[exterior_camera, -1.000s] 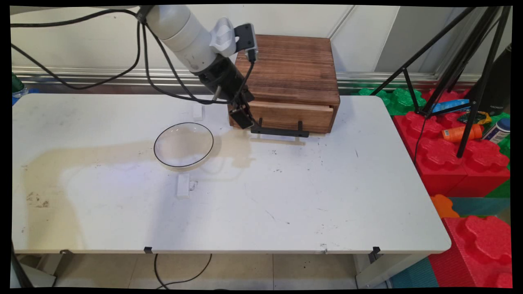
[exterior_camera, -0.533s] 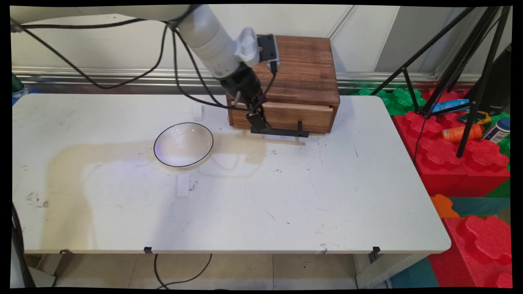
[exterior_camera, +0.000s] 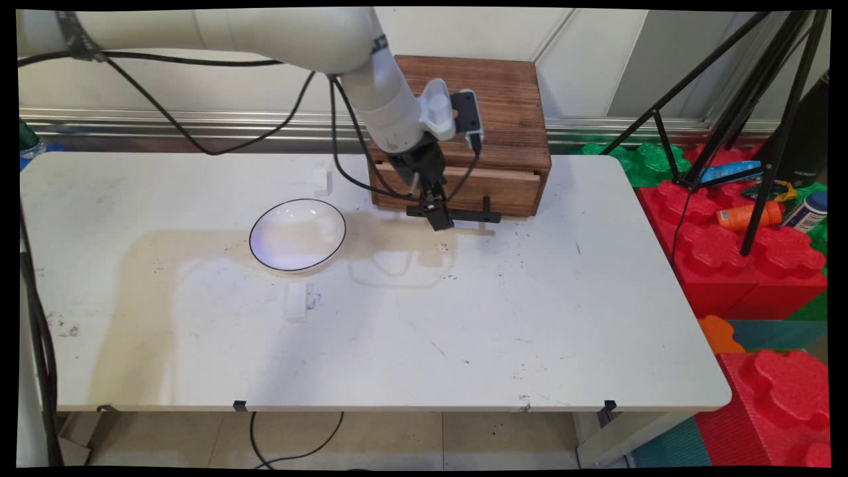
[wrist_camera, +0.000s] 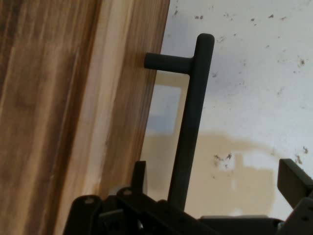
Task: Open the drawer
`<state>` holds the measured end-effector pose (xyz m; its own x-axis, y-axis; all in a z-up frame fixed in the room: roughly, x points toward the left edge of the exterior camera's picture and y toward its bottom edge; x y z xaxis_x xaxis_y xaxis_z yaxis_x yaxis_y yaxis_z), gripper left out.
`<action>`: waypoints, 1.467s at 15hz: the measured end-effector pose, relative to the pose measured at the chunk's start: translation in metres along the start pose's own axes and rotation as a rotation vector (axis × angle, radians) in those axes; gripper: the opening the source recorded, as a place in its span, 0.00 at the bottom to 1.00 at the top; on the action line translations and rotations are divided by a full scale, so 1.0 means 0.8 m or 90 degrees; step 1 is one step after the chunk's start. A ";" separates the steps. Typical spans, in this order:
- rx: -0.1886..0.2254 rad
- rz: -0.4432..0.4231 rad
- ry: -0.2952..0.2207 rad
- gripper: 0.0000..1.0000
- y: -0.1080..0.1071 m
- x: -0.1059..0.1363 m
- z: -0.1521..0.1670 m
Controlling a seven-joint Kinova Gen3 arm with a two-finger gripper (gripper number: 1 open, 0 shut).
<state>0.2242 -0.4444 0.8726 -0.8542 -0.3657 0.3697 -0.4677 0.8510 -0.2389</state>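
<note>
Black and rigid, the drawer handle (wrist_camera: 188, 142) on the wooden box (exterior_camera: 493, 119) at the tabletop's far edge lies between my spread fingers (wrist_camera: 293, 178); my gripper (exterior_camera: 440, 219) has closed on nothing (it should give a firm mid-bar hold).

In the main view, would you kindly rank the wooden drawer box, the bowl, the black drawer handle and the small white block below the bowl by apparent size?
1. wooden drawer box
2. bowl
3. black drawer handle, a thin bar, partly hidden by the gripper
4. small white block

The box stands farther from the camera than the others, yet looks clearly largest.
</note>
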 end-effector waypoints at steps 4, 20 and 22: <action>-0.001 -0.011 -0.018 1.00 0.006 0.011 0.029; -0.014 -0.049 -0.059 1.00 0.033 0.028 0.086; -0.020 -0.053 -0.061 1.00 0.043 0.029 0.083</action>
<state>0.1733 -0.4485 0.8132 -0.8315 -0.4679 0.2995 -0.5314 0.8271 -0.1830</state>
